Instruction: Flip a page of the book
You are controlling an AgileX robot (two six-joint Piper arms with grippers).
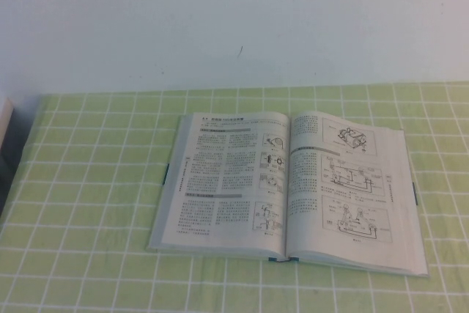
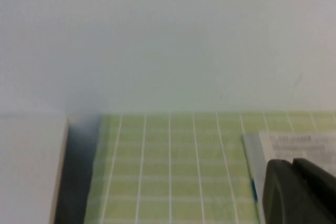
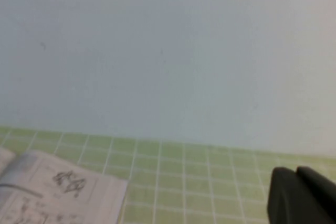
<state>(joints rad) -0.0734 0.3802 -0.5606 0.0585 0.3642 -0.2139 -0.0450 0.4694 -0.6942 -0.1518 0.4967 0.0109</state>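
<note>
On checked cloth (image 1: 88, 181), book (image 1: 286, 188) open flat, left gripper (image 2: 299, 192) & right gripper (image 3: 302, 195) off-table

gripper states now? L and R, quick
Left gripper: up in the air, holding nothing; closed.
Right gripper: right of the book, holding nothing; closed.

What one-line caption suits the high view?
Open book lies flat on the green checked tablecloth before a white wall; neither gripper appears.

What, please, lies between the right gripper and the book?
Only bare checked cloth separates the right gripper from the book, per the right wrist view. The left gripper is up in the air.
</note>
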